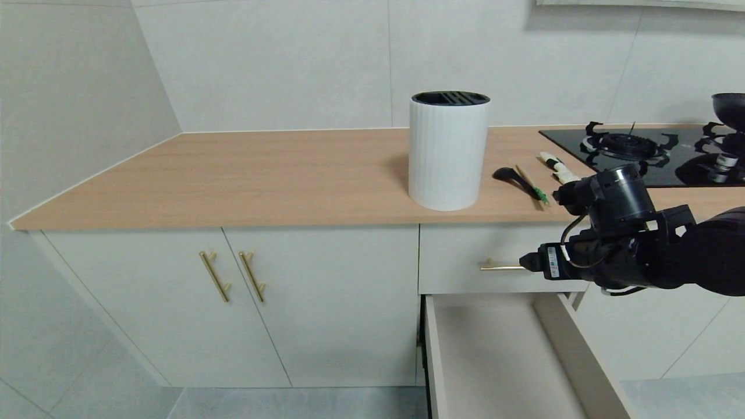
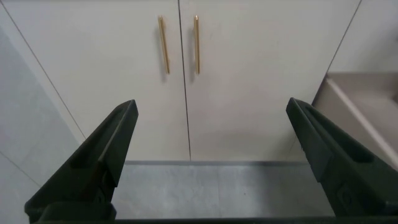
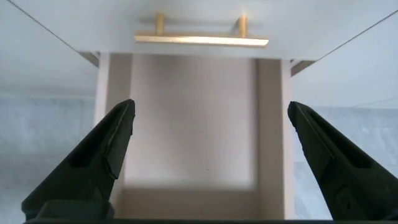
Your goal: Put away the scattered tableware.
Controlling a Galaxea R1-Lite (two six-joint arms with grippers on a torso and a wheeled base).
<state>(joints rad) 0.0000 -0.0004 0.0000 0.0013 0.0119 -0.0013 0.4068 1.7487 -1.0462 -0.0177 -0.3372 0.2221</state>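
Observation:
On the wooden counter [image 1: 262, 180], right of a white ribbed holder [image 1: 448, 152] with a black slotted top, lie a black spoon [image 1: 514, 177], green-tipped chopsticks [image 1: 533, 187] and a white-handled utensil [image 1: 557, 167]. My right gripper [image 1: 528, 263] [image 3: 210, 109] hangs in front of the upper drawer's gold handle [image 1: 499, 267] [image 3: 201, 40], open and holding nothing, above the pulled-out lower drawer [image 1: 495, 349] [image 3: 193, 124]. My left gripper [image 2: 211, 109] is open and holds nothing, low in front of the cabinet doors [image 2: 249, 81].
A black gas hob [image 1: 634, 148] takes up the counter's right end, with a dark pot [image 1: 728, 107] at the edge. Two gold door handles [image 1: 233, 276] [image 2: 180, 45] are on the cabinet left of the drawers. The open drawer juts into the floor space.

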